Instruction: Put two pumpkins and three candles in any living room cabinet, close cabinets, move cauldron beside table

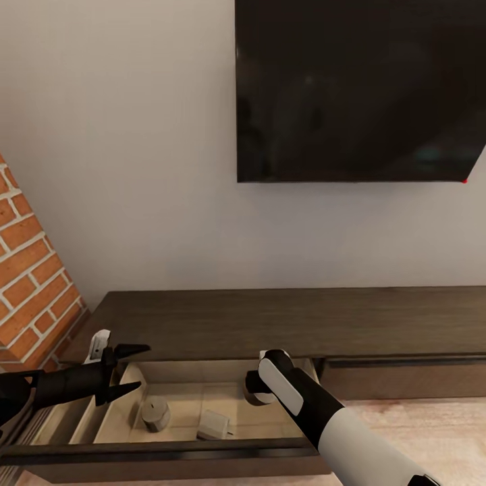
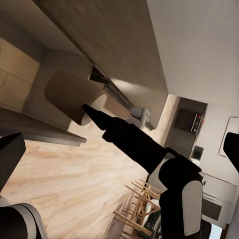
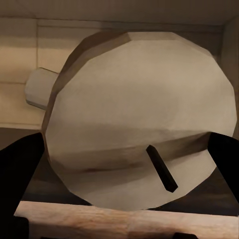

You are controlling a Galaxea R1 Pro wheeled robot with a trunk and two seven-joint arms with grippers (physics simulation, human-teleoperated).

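The long dark-brown cabinet (image 1: 270, 320) stands against the wall with its left drawer (image 1: 169, 449) pulled open, pale inside. Two pale candles rest in it: one upright (image 1: 155, 412), one on its side (image 1: 214, 424). My right gripper (image 3: 122, 159) is shut on a third candle (image 3: 139, 114), wick toward the camera, held over the drawer's right part; the left wrist view shows this candle (image 2: 69, 94) at the black fingers' tip. In the head view the right wrist (image 1: 270, 378) covers it. My left gripper (image 1: 131, 369) hangs open over the drawer's left end, holding nothing.
The cabinet's right drawer front (image 1: 405, 378) is shut. A dark television (image 1: 358, 88) hangs on the wall above. A brick wall (image 1: 27, 270) rises at the left. Pale wood floor (image 1: 418, 418) lies in front of the cabinet; wooden chairs (image 2: 139, 204) stand farther off.
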